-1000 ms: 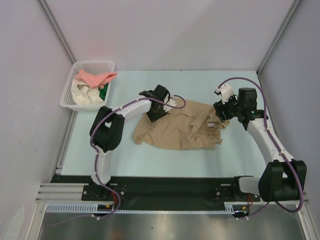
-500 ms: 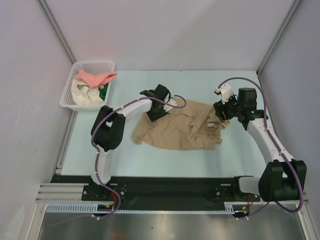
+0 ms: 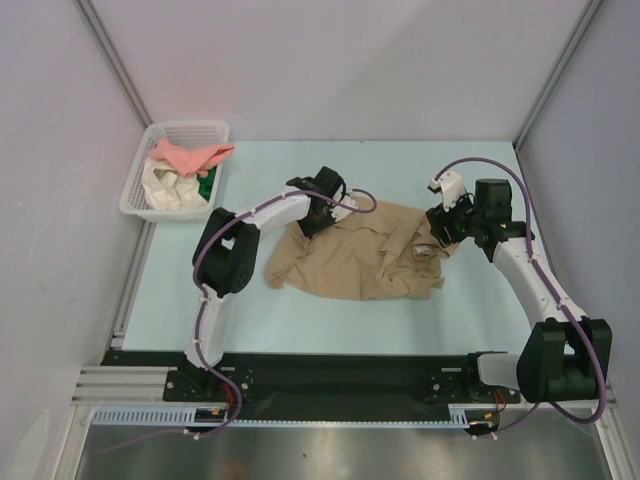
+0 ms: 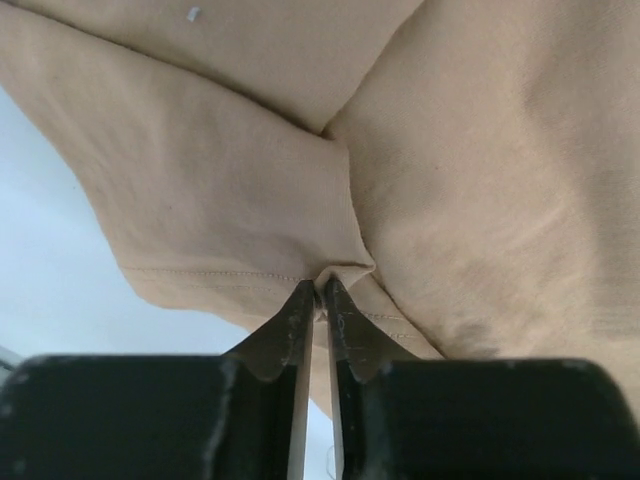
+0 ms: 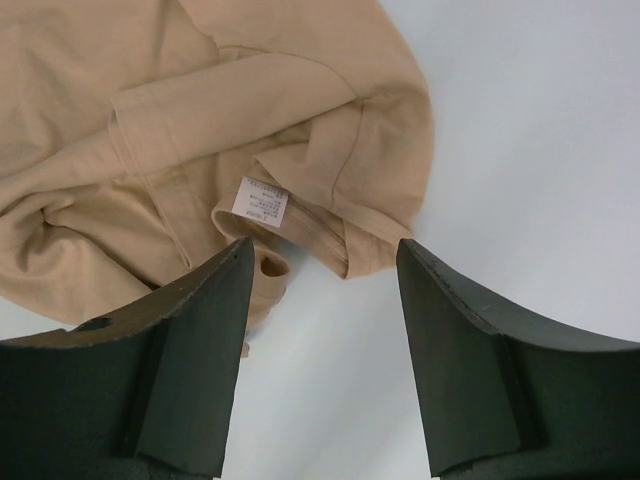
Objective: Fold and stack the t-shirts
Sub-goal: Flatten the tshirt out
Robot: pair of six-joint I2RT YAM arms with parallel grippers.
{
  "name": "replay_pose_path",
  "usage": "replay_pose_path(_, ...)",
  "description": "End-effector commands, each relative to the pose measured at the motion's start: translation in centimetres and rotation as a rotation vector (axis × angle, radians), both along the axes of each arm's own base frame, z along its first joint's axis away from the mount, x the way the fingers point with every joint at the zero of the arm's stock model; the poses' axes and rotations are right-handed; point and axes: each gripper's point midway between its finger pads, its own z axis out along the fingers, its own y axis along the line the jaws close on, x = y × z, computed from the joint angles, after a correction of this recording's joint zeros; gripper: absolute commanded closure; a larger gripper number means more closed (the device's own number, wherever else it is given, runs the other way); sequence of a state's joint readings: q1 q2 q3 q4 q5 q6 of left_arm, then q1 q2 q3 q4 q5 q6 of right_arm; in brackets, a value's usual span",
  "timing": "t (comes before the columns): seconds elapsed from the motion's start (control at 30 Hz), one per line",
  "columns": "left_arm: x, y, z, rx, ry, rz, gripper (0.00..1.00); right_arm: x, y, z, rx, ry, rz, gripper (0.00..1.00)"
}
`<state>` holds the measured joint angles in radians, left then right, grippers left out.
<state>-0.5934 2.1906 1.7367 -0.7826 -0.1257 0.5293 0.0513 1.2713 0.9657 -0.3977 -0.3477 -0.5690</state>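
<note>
A crumpled tan t-shirt [image 3: 360,255] lies in the middle of the pale table. My left gripper [image 3: 313,222] is at its far left corner, shut on a pinch of the hemmed edge [image 4: 330,275]. My right gripper [image 3: 447,228] is open and empty, hovering just above the shirt's right edge; the collar with its white label [image 5: 260,207] lies ahead of its fingers [image 5: 205,300]. A salmon-pink shirt [image 3: 190,156], a cream-white one [image 3: 165,186] and a bit of green cloth [image 3: 207,184] sit bundled in the basket.
A white mesh basket [image 3: 135,195] stands at the far left corner of the table. Grey walls and metal frame posts close in the table on three sides. A black rail [image 3: 340,370] runs along the near edge.
The left arm has shifted slightly to the right at the shirt's corner. The right gripper has barely moved. The shirt has barely moved.
</note>
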Motion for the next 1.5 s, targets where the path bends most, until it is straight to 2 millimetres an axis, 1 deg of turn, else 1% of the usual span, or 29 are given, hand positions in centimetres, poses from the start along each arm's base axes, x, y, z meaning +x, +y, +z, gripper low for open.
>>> replay_pose_path(0.0, 0.0, -0.2, 2.2, -0.031, -0.02, -0.02, 0.87, 0.1, -0.2, 0.5, -0.002, -0.029, -0.009, 0.36)
replay_pose_path(0.07, -0.4, 0.0, 2.7, -0.036, -0.02, -0.024, 0.94, 0.0, -0.2, 0.4, 0.001, -0.031, -0.011, 0.36)
replay_pose_path(0.1, -0.5, 0.0, 3.0, -0.041, -0.02, -0.025, 1.0, 0.0, -0.2, 0.4, 0.002, -0.029, -0.012, 0.36)
replay_pose_path(0.17, -0.6, 0.1, 3.4, -0.051, -0.021, -0.028, 1.0, 0.1, -0.1, 0.4, 0.005, -0.033, -0.012, 0.36)
replay_pose_path(0.27, -0.1, 0.0, 6.1, -0.11, -0.071, -0.001, 1.0, 0.3, -0.4, 0.7, 0.0, -0.043, -0.023, 0.36)
replay_pose_path(0.3, 0.6, 0.0, 8.2, -0.15, -0.13, 0.013, 1.0, 0.4, -0.4, 0.9, -0.004, -0.047, -0.025, 0.36)
replay_pose_path(0.33, 1.2, 0.1, 9.4, -0.176, -0.178, 0.039, 1.0, 0.4, -0.8, 0.8, -0.022, -0.049, -0.03, 0.36)
replay_pose_path(0.4, 1.9, 0.6, 11.3, -0.198, -0.24, 0.065, 1.0, 0.2, -1.2, 0.5, -0.053, -0.045, -0.012, 0.36)
replay_pose_path(0.43, 2.1, 1.1, 12.7, -0.206, -0.279, 0.077, 0.99, -0.1, -1.3, 0.2, -0.08, -0.041, 0.019, 0.36)
replay_pose_path(0.47, 2.3, 1.6, 12.9, -0.192, -0.309, 0.09, 1.0, -0.7, -1.6, -0.5, -0.145, -0.036, 0.08, 0.36)
replay_pose_path(0.5, 2.4, 2.0, 13.1, -0.184, -0.323, 0.099, 1.0, -1.3, -1.8, -1.7, -0.181, -0.02, 0.117, 0.36)
replay_pose_path(0.57, 2.5, 2.6, 13.2, -0.171, -0.338, 0.116, 1.0, -1.6, -2.4, -1.8, -0.261, -0.063, 0.178, 0.36)
replay_pose_path(0.63, 2.7, 3.0, 13.1, -0.165, -0.344, 0.13, 0.99, -2.0, -2.7, -2.7, -0.288, -0.055, 0.214, 0.37)
replay_pose_path(0.7, 2.9, 3.2, 13.1, -0.156, -0.348, 0.136, 0.99, -1.9, -2.7, -3.1, -0.308, -0.048, 0.241, 0.36)
replay_pose_path(0.73, 3.0, 3.3, 13.1, -0.155, -0.351, 0.139, 1.0, -1.7, -2.7, -3.6, -0.307, -0.031, 0.251, 0.37)
replay_pose_path(0.8, 3.0, 3.4, 13.0, -0.151, -0.35, 0.144, 1.0, -1.2, -2.7, -4.0, -0.312, -0.028, 0.254, 0.37)
replay_pose_path(0.97, 2.7, 3.6, 12.9, -0.143, -0.344, 0.147, 1.0, 1.2, -2.7, -5.3, -0.303, -0.008, 0.239, 0.37)
replay_pose_path(1.03, 2.6, 3.7, 12.9, -0.136, -0.345, 0.147, 0.99, 1.6, -2.6, -5.8, -0.3, 0.011, 0.248, 0.36)
replay_pose_path(1.07, 2.6, 3.9, 12.8, -0.132, -0.344, 0.15, 0.99, 2.0, -2.4, -5.8, -0.299, 0.011, 0.25, 0.36)
replay_pose_path(1.1, 2.6, 3.9, 12.8, -0.131, -0.345, 0.151, 1.0, 2.1, -2.4, -6.5, -0.297, 0.03, 0.254, 0.37)
replay_pose_path(1.33, 2.6, 4.3, 12.9, -0.115, -0.352, 0.154, 1.0, 3.6, -2.1, -7.9, -0.302, 0.036, 0.254, 0.36)
replay_pose_path(1.47, 2.6, 4.4, 12.8, -0.103, -0.352, 0.152, 0.99, 4.1, -1.8, -9.0, -0.284, 0.068, 0.247, 0.4)
